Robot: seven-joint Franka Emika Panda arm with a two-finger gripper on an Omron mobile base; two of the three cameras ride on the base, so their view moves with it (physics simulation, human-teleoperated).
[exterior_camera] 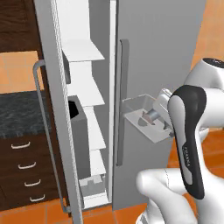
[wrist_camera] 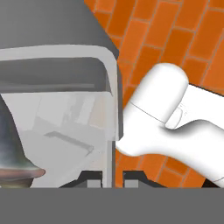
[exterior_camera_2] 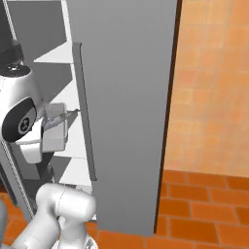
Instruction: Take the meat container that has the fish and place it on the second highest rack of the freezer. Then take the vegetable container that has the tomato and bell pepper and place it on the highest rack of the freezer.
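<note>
My gripper [wrist_camera: 113,178] is shut on the side wall of the clear meat container [exterior_camera: 139,114], held in the air in front of the freezer's [exterior_camera: 148,52] shut right door, beside its bar handle [exterior_camera: 122,100]. The silvery-grey fish [exterior_camera: 151,115] lies inside the container and appears large at the left of the hand view [wrist_camera: 12,151]. From the right base camera the container [exterior_camera_2: 56,127] sits just left of the handle. The freezer's left door stands open, showing the highest rack [exterior_camera: 82,50] and the second white shelf [exterior_camera: 85,91] below it. The vegetable container is out of view.
The open left door [exterior_camera: 51,109] with its long handle [exterior_camera: 43,135] and a grey door bin [exterior_camera: 78,131] stands to the left. Dark drawers [exterior_camera: 24,166] under a black counter lie beyond it. Orange brick floor [exterior_camera_2: 204,209] spreads to the right.
</note>
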